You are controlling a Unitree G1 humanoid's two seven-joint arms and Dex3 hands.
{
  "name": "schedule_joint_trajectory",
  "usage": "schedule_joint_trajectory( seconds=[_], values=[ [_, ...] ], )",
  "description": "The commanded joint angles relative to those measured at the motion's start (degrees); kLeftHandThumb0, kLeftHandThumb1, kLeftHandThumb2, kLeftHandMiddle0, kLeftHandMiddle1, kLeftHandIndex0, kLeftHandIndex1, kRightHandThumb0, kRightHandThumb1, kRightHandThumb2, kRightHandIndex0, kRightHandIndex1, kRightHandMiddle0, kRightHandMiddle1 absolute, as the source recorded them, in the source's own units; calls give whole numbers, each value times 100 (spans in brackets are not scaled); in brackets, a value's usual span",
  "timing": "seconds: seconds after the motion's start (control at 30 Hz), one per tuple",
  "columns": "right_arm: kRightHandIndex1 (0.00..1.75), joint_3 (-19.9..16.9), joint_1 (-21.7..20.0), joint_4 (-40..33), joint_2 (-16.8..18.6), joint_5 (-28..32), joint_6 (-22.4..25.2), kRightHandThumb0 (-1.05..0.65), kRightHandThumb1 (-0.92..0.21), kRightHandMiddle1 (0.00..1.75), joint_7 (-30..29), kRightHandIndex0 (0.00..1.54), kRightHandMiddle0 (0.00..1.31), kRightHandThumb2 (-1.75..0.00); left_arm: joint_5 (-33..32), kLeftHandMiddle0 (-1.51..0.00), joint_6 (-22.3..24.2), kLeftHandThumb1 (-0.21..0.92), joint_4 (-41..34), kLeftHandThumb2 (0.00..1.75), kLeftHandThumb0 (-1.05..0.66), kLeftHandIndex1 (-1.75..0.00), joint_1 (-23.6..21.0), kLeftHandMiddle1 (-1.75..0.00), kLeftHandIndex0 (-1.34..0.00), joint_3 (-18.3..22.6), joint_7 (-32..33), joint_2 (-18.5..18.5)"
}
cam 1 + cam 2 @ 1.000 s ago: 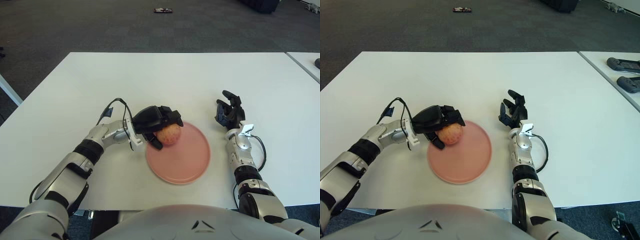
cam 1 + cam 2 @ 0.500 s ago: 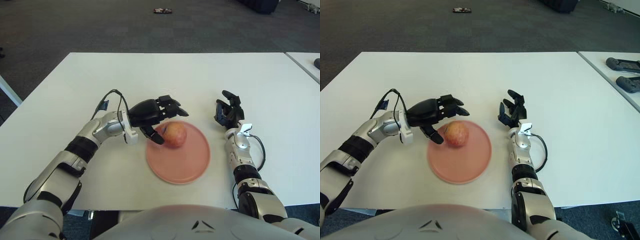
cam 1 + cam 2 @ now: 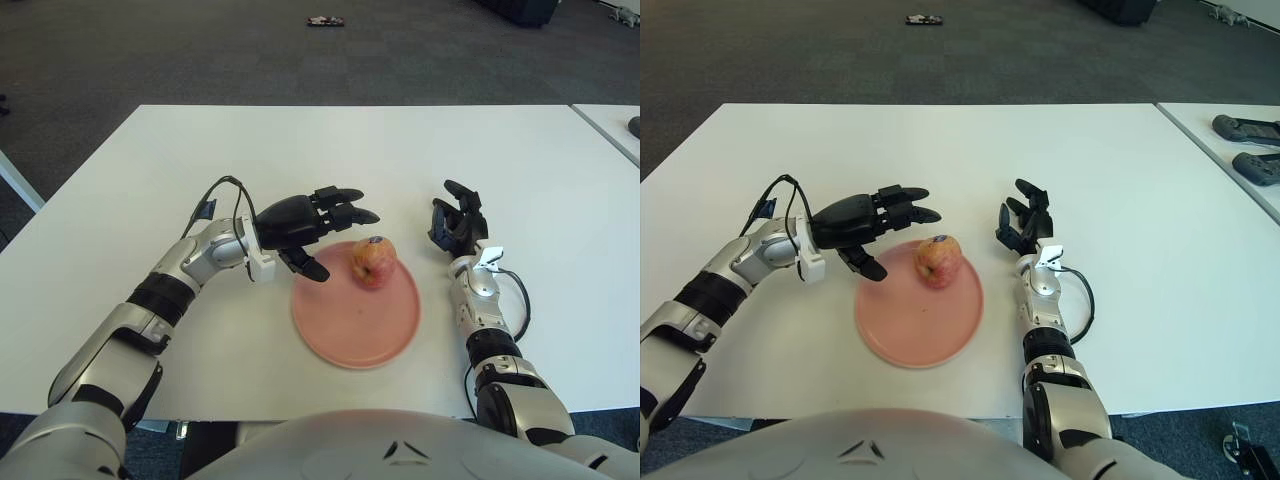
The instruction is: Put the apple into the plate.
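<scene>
One apple (image 3: 373,260) lies on its side inside the plate's (image 3: 340,345) far rim, clear of the left hand (image 3: 300,222). That hand hovers just left of it, fingers spread wide and empty. Right hand (image 3: 458,226) shows idle right of the plate.

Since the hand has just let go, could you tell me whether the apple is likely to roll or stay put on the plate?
The apple is round and sits near the far edge of the pink plate, so a nudge would probably roll it. It looks rigid, not squashy. The open left hand is clear of it; the right hand shows right of the plate.
</scene>
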Motion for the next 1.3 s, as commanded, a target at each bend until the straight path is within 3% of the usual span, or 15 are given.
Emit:
schedule_joint_trajectory(
  seconds=[0.0, 0.57, 0.63, 0.8, 0.93, 1.03, 1.17, 1.27],
  values=[
    [76, 33, 197, 235, 53, -22, 253, -44, -65, 87, -9, 13, 0, -87, -66, -8, 52, 92, -43, 77, -96, -56, 38, -17, 0, 125, -78, 8],
    [75, 92, 243, 185, 59, 1, 213, -46, -65, 87, 78, 15, 0, -86, -128, -8, -258, 92, 391, 66, -98, -63, 75, -14, 0, 619, 537, -354],
    [75, 97, 244, 187, 62, -6, 221, -46, -65, 88, 58, 15, 0, -86, -367, -8, -221, 92, 488, 63, -98, -63, 60, -13, 0, 674, 452, -375],
    [75, 92, 248, 175, 80, 2, 253, -45, -65, 90, 20, 15, 0, -85, -1893, -5, 88, 92, 620, 61, -100, -55, 116, -10, 0, 697, -381, -438],
    [75, 91, 267, 140, 101, 32, 304, -45, -64, 89, 40, 14, 0, -86, -2977, -3, 572, 92, 488, 60, -100, -43, 502, -8, 0, 995, -526, -760],
    [75, 88, 290, 123, 101, 43, 309, -45, -64, 88, 52, 13, 0, -86, -3198, -3, 619, 92, 507, 63, -98, -36, 640, -7, 0, 1252, -331, -1032],
    [75, 82, 319, 95, 102, 62, 319, -45, -64, 86, 82, 11, 0, -87, -3232, -4, 408, 92, 1346, 69, -96, -32, 360, -7, 0, 1666, -261, -1207],
    [75, 70, 329, 77, 117, 98, 331, -44, -63, 85, 112, 10, 0, -88, -2956, -5, 252, 92, 1618, 77, -95, -32, 302, -7, 0, 1956, 193, -1402]
  ],
)
